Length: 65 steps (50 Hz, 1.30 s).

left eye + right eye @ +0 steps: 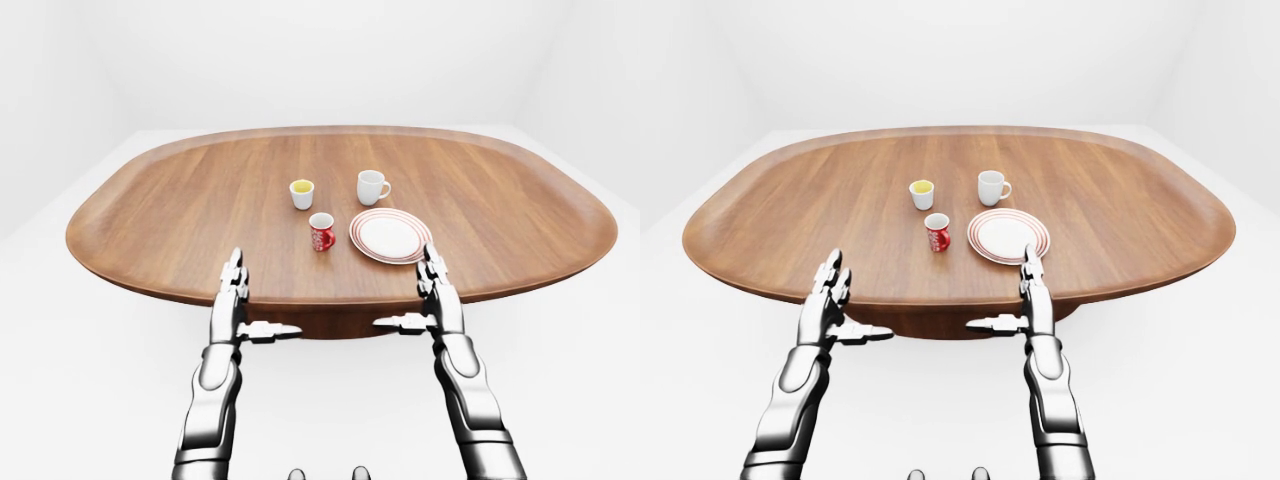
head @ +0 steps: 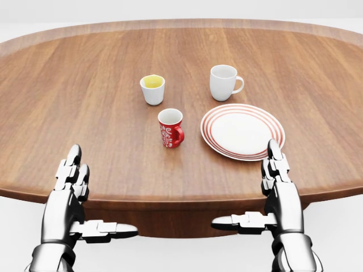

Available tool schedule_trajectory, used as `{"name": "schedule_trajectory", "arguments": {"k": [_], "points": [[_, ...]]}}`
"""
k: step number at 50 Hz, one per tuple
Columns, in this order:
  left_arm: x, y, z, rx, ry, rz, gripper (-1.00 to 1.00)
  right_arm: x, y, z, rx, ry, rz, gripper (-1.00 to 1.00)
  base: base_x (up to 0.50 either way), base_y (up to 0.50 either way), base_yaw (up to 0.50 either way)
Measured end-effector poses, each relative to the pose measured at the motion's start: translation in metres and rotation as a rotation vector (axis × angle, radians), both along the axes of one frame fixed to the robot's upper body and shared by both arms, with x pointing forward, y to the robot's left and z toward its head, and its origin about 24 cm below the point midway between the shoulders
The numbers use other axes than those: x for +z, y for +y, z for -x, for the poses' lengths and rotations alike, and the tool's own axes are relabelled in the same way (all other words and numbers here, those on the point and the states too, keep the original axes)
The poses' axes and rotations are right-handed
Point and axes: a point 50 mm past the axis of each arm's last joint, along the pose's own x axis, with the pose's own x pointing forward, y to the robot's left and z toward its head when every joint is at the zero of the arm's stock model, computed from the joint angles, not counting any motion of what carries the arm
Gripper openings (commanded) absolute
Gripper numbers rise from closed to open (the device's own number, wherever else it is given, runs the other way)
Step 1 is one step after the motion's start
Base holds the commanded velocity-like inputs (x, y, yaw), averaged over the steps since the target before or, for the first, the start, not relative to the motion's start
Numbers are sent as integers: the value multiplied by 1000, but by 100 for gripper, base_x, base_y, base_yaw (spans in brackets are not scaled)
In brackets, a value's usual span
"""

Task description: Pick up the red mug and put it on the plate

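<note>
The two eye views take in the whole oval wooden table (image 1: 180, 215) with its raised rim, the white floor and walls around it, and both forearms down to the bottom edge; the head view sits closer and cuts the table off at both sides, but it shows the white pattern on the red mug (image 2: 171, 128) and the yellow inside of the small cup (image 2: 152, 89) far more clearly. The left hand (image 2: 71, 195) hangs at the near edge of the table, fingers straight and spread, thumb pointing toward the middle of the view, holding and touching nothing. The right hand (image 2: 276, 192) mirrors it, fingers stretched apart and thumb turned inward, empty; in the head view its fingertips overlap the bottom rim of the plate (image 2: 243, 131), though whether they touch it cannot be told. The red mug stands upright on the table, just left of the plate and apart from it, handle turned toward the plate. There are three cups in all: the red mug, the small cup above it, and a white mug (image 2: 224, 82) above the plate. There is one plate, white with red rings.
</note>
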Motion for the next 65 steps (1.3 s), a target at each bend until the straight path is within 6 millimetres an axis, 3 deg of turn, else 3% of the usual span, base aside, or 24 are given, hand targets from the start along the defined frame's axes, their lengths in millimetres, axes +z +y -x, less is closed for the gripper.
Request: {"name": "schedule_trajectory", "arguments": {"k": [11, 28, 41, 53, 65], "points": [[19, 14, -19, 12, -12, 7, 100, 15, -13, -24, -7, 3, 14, 100, 0, 0, 0], [117, 41, -57, 35, -342, 8, 100, 96, -32, -66, -15, -224, 44, 100, 0, 0, 0], [172, 44, -71, 31, -500, -16, 100, 137, -41, -84, -13, -317, 82, 100, 0, 0, 0], [206, 46, -74, 30, -595, -42, 100, 160, -47, -94, -5, -351, 121, 100, 0, 0, 0], [224, 48, -73, 34, -644, -61, 100, 173, -52, -98, -9, -370, 147, 100, 0, 0, 0]]}}
